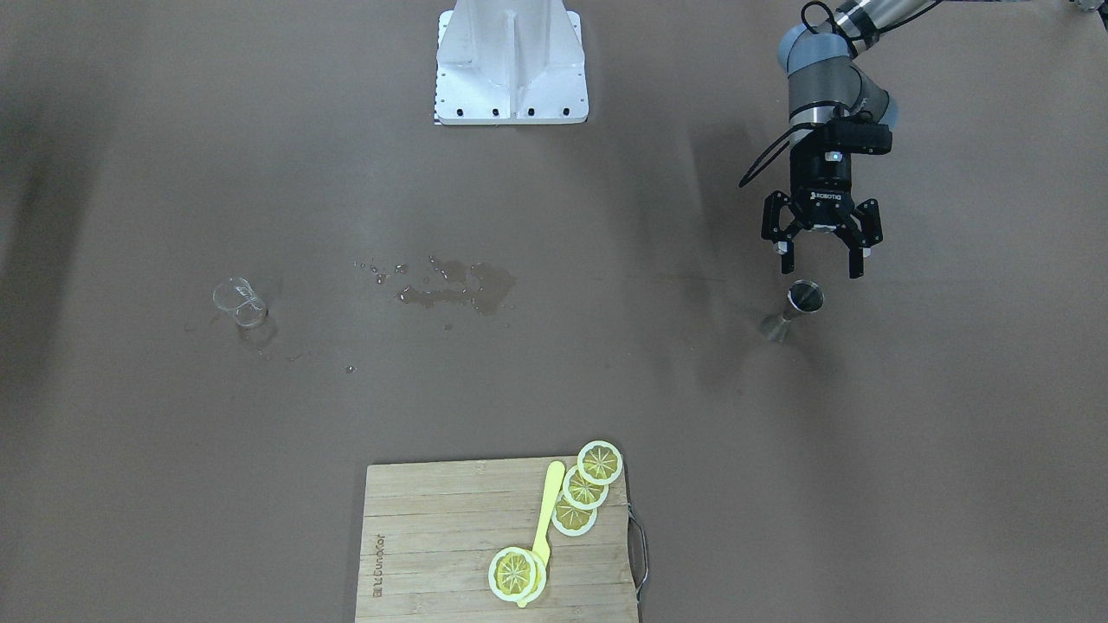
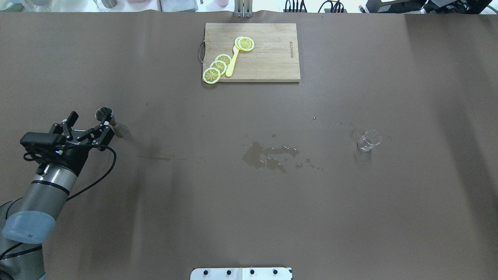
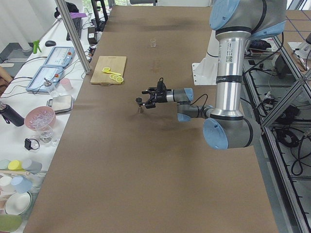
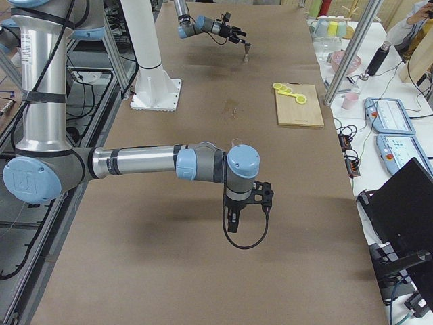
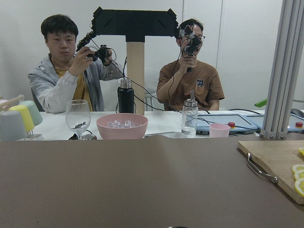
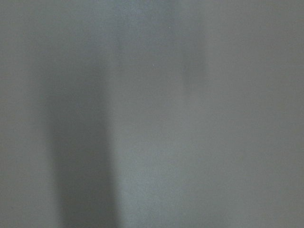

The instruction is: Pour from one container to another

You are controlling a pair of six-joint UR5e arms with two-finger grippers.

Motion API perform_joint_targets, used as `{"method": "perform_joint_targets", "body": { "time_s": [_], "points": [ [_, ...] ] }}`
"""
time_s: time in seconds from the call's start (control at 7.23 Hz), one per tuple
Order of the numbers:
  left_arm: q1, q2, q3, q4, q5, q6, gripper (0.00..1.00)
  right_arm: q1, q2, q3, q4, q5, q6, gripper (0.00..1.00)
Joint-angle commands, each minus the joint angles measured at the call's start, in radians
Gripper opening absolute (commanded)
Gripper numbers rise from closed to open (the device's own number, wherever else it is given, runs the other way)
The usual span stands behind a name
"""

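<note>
Left gripper (image 1: pixel 821 265) stood w/ jaws apart, right of front view, just above the steel jigger (image 1: pixel 796 309). Jigger: probably light, rigid, slick; best gripped at narrow waist. Glass beaker (image 1: pixel 240 303), fragile, sat far left. Right gripper (image 4: pixel 247 203): open.

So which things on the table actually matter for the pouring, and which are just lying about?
For the job: metal jigger, glass beaker, open left gripper beside the jigger.
Lying about: cutting board, lemon slices, yellow utensil, wet spill.
</note>
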Motion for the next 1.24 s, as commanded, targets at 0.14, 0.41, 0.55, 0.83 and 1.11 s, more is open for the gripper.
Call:
{"method": "perform_joint_targets", "body": {
  "time_s": [0.14, 0.41, 0.55, 0.83, 1.11],
  "points": [
    [-0.023, 0.060, -0.134, 0.008, -0.136, 0.105, 0.98, 0.000, 0.001, 0.000, 0.000, 0.000, 0.000, 1.00],
    [-0.112, 0.053, -0.167, 0.129, -0.273, 0.106, 0.98, 0.000, 0.001, 0.000, 0.000, 0.000, 0.000, 1.00],
    [-0.175, 0.029, -0.174, 0.190, -0.383, 0.106, 0.98, 0.001, 0.001, 0.000, 0.000, 0.000, 0.000, 1.00],
    [-0.330, -0.043, -0.181, 0.297, -0.650, 0.106, 0.98, 0.000, -0.001, 0.000, 0.000, 0.000, 0.000, 1.00],
    [-0.481, -0.149, -0.178, 0.490, -0.891, 0.106, 0.98, 0.000, -0.001, -0.001, 0.000, 0.000, 0.000, 1.00]
  ]
}}
